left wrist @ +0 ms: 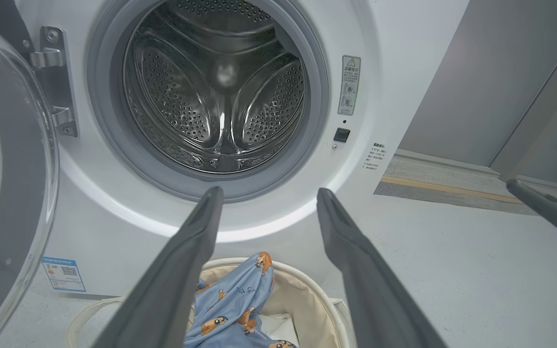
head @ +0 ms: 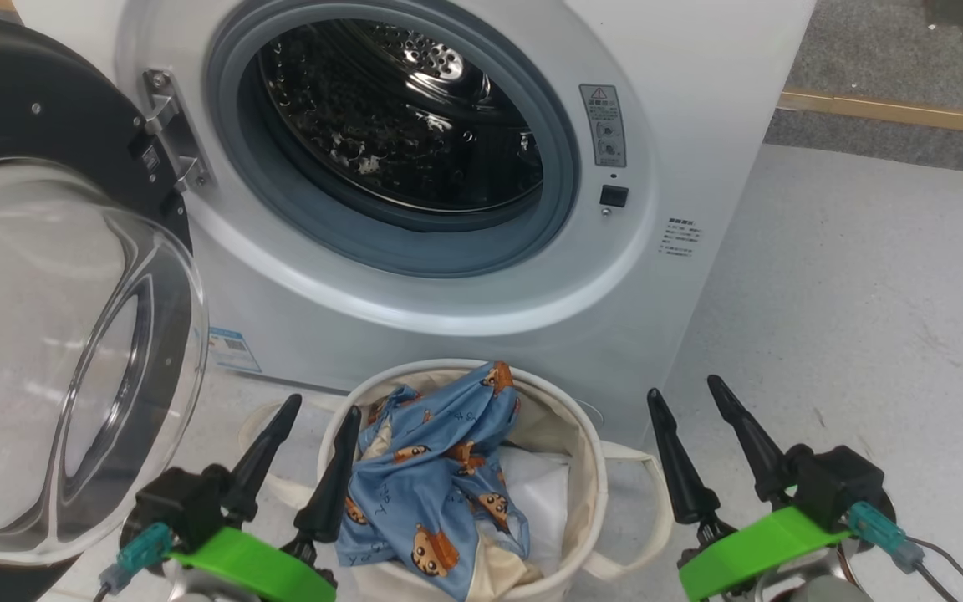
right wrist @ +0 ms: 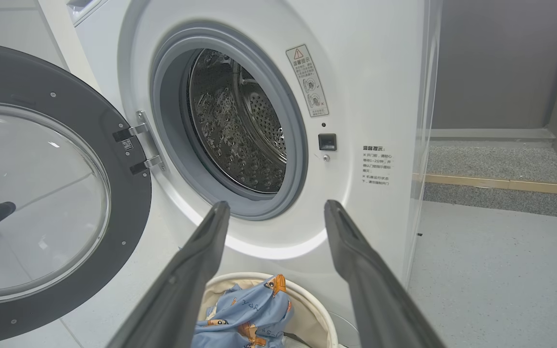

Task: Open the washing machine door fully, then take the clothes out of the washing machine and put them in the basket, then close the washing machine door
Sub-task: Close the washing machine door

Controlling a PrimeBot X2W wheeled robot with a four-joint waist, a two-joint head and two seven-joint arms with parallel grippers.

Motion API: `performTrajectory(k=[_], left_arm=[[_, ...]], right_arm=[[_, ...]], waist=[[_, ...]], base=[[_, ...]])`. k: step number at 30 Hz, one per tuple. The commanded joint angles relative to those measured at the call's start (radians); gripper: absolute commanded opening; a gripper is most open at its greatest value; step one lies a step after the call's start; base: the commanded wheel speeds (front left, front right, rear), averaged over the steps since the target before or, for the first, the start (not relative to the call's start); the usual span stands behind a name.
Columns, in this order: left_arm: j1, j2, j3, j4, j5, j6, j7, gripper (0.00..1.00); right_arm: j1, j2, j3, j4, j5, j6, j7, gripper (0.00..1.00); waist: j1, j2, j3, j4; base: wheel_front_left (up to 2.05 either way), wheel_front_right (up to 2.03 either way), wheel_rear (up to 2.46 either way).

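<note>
Door (head: 55, 351): swung wide to the left on its hinge (head: 165, 109); inner side faces the robot; domed glass bulges out from the black rim
Left claw (head: 323, 406): open, two dark fingers spread apart; hangs at the basket's left edge, fingers pointing toward the machine; whether it touches the rim, cannot tell
Washing machine (head: 448, 309): stands on the floor (head: 849, 334), round mouth facing the robot; grey seal (head: 561, 184) rings the mouth
Drum (head: 398, 125): shiny steel, holes all over
Basket (head: 547, 422): upright, mouth up; on the floor just in front of the machine, below its mouth
Clothes (head: 431, 477): in the basket; a crumpled blue bundle, long axis running from far rim to near rim; near end draped over the near rim
White sheet (head: 544, 493): inside the basket, at the clothes' right
Right claw (head: 684, 387): open, fingers spread apart; right of the basket, pointing toward the machine's right corner
</note>
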Motion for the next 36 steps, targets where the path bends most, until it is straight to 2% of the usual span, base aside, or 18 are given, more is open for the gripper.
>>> performTrajectory(k=[1, 19, 36], left_arm=[[-0.032, 0.028, 0.047, -0.032, -0.006, 0.002, 0.001, 1.00], [-0.027, 0.027, 0.064, -0.023, -0.030, 0.006, -0.007, 1.00], [-0.025, 0.036, 0.060, -0.016, -0.024, 0.012, -0.010, 1.00]], right_arm=[[-0.034, 0.000, 0.019, -0.030, -0.006, 0.007, -0.001, 1.00], [-0.035, 0.002, 0.015, -0.037, -0.006, 0.007, -0.004, 1.00], [-0.033, 0.001, 0.017, -0.043, -0.006, 0.007, -0.005, 1.00]], waist=[[0.0000, -0.0001, 0.001, -0.002], [0.0000, -0.0001, 0.007, -0.007], [0.0000, -0.0001, 0.011, 0.008]], base=[[0.00, 0.00, 0.00], [-0.17, 0.20, -0.03], [-1.65, 1.59, 0.06]])
